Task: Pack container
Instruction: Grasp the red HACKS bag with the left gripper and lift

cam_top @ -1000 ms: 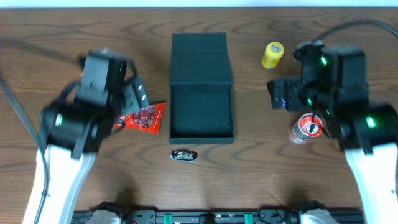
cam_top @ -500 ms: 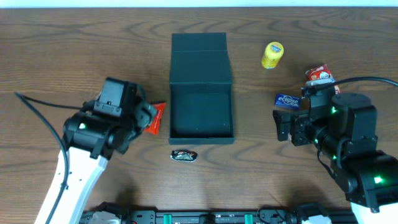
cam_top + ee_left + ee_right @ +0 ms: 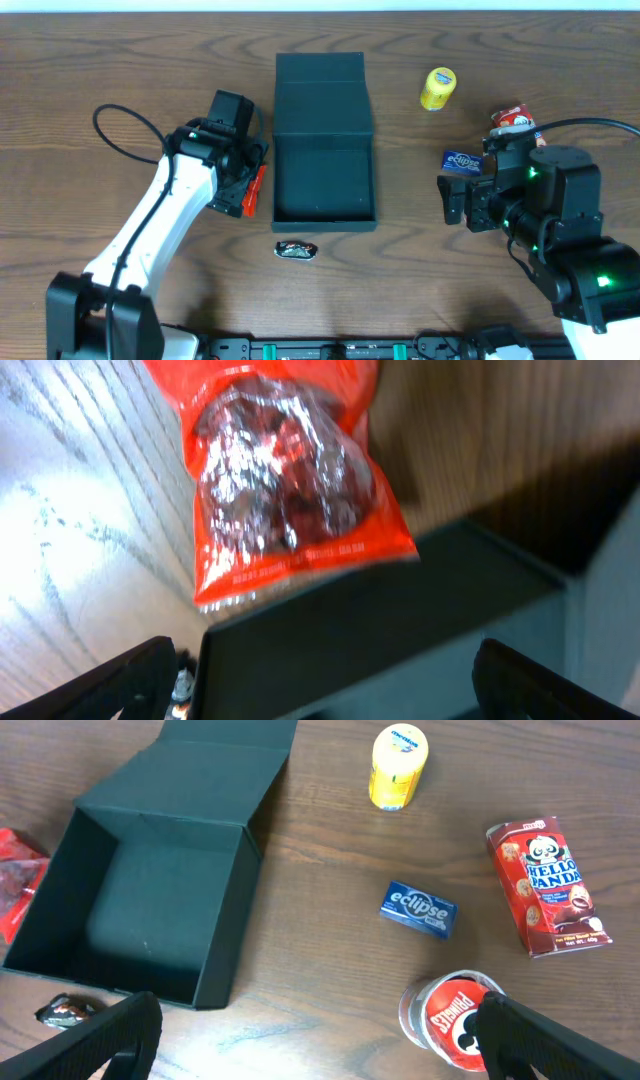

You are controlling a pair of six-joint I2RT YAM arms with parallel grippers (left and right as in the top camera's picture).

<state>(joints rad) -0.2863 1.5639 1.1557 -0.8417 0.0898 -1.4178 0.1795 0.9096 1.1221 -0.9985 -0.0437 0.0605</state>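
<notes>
Found the left gripper (image 3: 247, 182) from overhead low at the left wall of the container (image 3: 325, 224), over a red snack bag (image 3: 252, 197); could not judge its finger spread from up there. Saw the container near the middle of the table (image 3: 150, 60), open, with its lid (image 3: 322, 95) laid flat toward the far edge. Noted a small dark wrapped candy (image 3: 296, 250) in front of the near wall, apart from it. Spotted the right gripper (image 3: 452, 200) well to the right of the container and pointing toward it, with a blue Eclipse pack (image 3: 462, 160), a red Hello Panda box (image 3: 512, 118) and a yellow bottle (image 3: 437, 88) beyond.

Saw through the left wrist camera both fingers (image 3: 130, 675) spread wide and gripping nothing, and the red snack bag lying just beside the container's dark wall; could not tell whether touching.

Saw through the right wrist camera both fingers (image 3: 560, 1040) also set wide apart and holding nothing, above the table. Made out a red Pringles can (image 3: 452, 1020) standing near the right finger, and the open container off to the left.
</notes>
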